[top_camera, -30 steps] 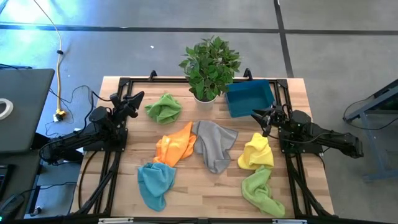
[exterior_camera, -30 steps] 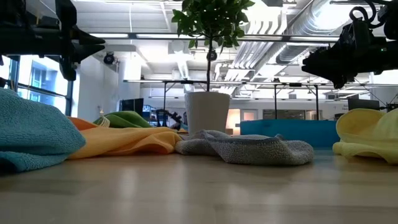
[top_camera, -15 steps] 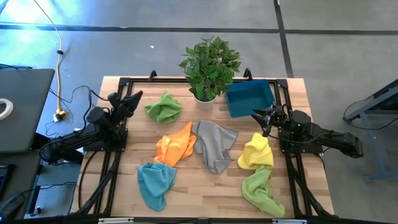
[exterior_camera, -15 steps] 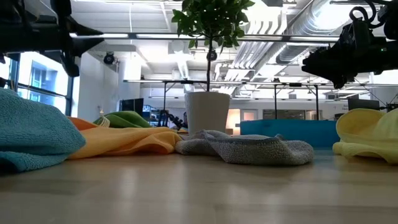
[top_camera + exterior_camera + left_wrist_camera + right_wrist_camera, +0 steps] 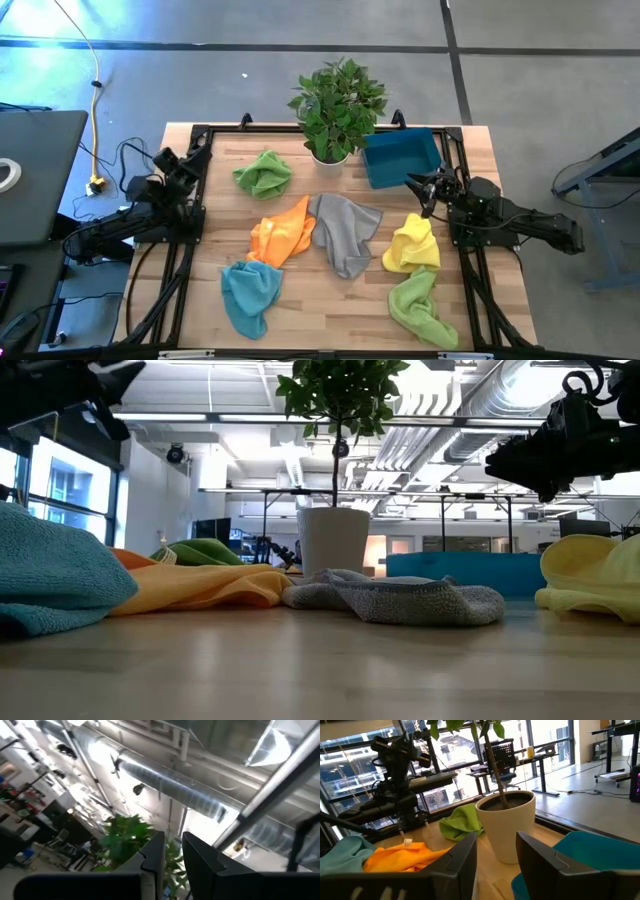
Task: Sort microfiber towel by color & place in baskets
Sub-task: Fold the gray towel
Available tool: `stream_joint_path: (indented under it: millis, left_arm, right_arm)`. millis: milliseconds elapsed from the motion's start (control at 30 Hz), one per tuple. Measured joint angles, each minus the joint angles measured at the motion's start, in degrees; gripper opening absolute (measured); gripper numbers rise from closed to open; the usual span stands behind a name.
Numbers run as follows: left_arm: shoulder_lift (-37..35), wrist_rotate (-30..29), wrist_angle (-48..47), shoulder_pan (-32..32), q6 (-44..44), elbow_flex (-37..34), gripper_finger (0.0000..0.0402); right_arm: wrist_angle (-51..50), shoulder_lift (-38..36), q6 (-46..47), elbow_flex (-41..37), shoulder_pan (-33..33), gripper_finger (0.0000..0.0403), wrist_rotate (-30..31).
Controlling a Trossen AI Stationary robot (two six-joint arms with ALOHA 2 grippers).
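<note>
Six towels lie loose on the wooden table: green (image 5: pixel 263 173) at the far left, orange (image 5: pixel 283 232) and grey (image 5: pixel 343 232) in the middle with their edges touching, teal (image 5: pixel 250 292) near left, yellow (image 5: pixel 412 243) and lime green (image 5: pixel 420 305) at the right. The teal-blue basket (image 5: pixel 402 157) stands at the far right, with no towel showing in it. My left gripper (image 5: pixel 200 152) is open and empty at the far left, tipped upward, left of the green towel. My right gripper (image 5: pixel 412 185) is open and empty, between the basket and the yellow towel.
A potted plant in a white pot (image 5: pixel 332 152) stands at the far middle, between the green towel and the basket. Black frame rails (image 5: pixel 185 260) run along the table's left and right sides. Bare wood shows along the near edge (image 5: pixel 330 320).
My left gripper has drawn back toward the table's left edge and tipped upward, so that its wrist view looks at the ceiling. In the low view it has risen toward the picture's top. The towels and my right arm have kept still.
</note>
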Motion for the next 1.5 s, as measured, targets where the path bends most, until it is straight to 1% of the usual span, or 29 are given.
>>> stream_joint_path:
  millis: [167, 367, 500, 700, 833, 933, 1067, 1200, 1367, 1500]
  left_arm:
    - [2.9, 0.9, 0.1, 0.0, 4.0, 4.0, 0.0058]
    - [11.2, 1.5, 0.0, 0.0, 8.6, 9.1, 0.0058]
    - [19.0, 2.0, 0.0, 0.0, 7.9, 12.3, 0.0058]
    - [31.8, 5.3, 0.0, 0.0, 7.6, 18.9, 0.0058]
    - [39.9, 10.5, -0.1, 0.0, 10.1, 24.4, 0.0058]
    - [45.3, 14.6, 0.3, -0.3, 10.6, 28.8, 0.0058]
    - [52.2, 17.7, -0.1, -2.1, 10.5, 32.7, 0.0058]
    - [57.6, 18.0, -0.3, -4.6, 10.4, 34.4, 0.0058]
    - [62.8, 17.8, -1.8, -7.7, 10.4, 34.7, 0.0058]
    - [66.0, 17.5, -3.2, -9.3, 10.3, 34.8, 0.0058]
  right_arm:
    - [2.5, 0.0, 7.3, 0.0, 0.0, 0.0130, 0.1]
    - [8.7, 0.0, 7.6, 0.0, 0.0, 0.0130, 0.8]
    - [15.8, 0.0, 7.2, 0.0, 0.0, 0.0130, 1.9]
    - [27.3, 0.1, 7.2, 0.0, 0.0, 0.0130, 5.6]
    - [32.5, 0.1, 7.6, 0.0, 0.0, 0.0130, 5.6]
    - [34.4, 0.1, 8.9, 0.0, 0.0, 0.0130, 5.6]
    - [34.9, 0.1, 8.8, 0.0, 0.0, 0.0130, 5.6]
    - [34.0, 0.3, 8.6, 0.9, 0.0, 0.0130, 6.6]
    - [30.1, 4.2, 1.5, 7.5, 0.0, 0.0130, 8.5]
    - [22.0, 9.7, -2.8, 15.5, 0.0, 0.0130, 8.7]
